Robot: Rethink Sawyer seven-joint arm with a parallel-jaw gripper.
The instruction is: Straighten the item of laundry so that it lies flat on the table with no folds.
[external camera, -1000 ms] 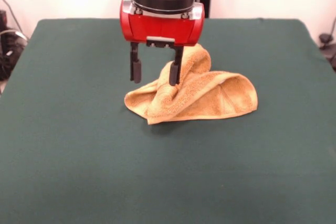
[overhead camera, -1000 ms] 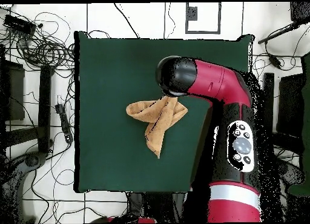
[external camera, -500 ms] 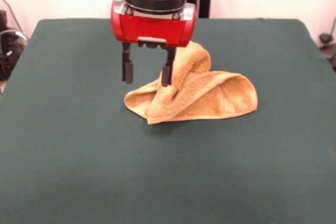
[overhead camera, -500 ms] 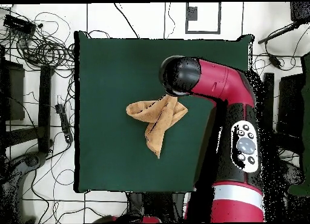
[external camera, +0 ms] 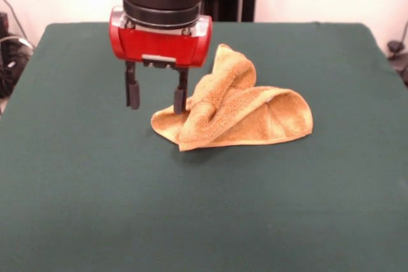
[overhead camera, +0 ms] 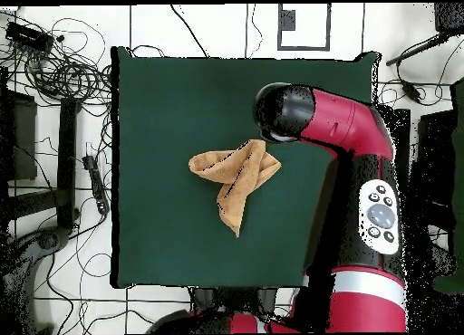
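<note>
While the towel (external camera: 236, 109) lies crumpled on the table (external camera: 95, 189), the gripper (external camera: 156, 99) is held upright beside it; its fingers are spread, empty.

Dark green table (external camera: 83, 208) w/ only a crumpled, folded orange towel (external camera: 245, 116) lying approx at centre.

A crumpled orange towel (overhead camera: 234, 177) lies mid-table (overhead camera: 172, 105), the red arm's (overhead camera: 349, 137) black end just beside it.

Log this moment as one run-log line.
claw: open, empty, above table beside towel's edge | towel: crumpled, folded over itself, one part raised | task: not done
</note>
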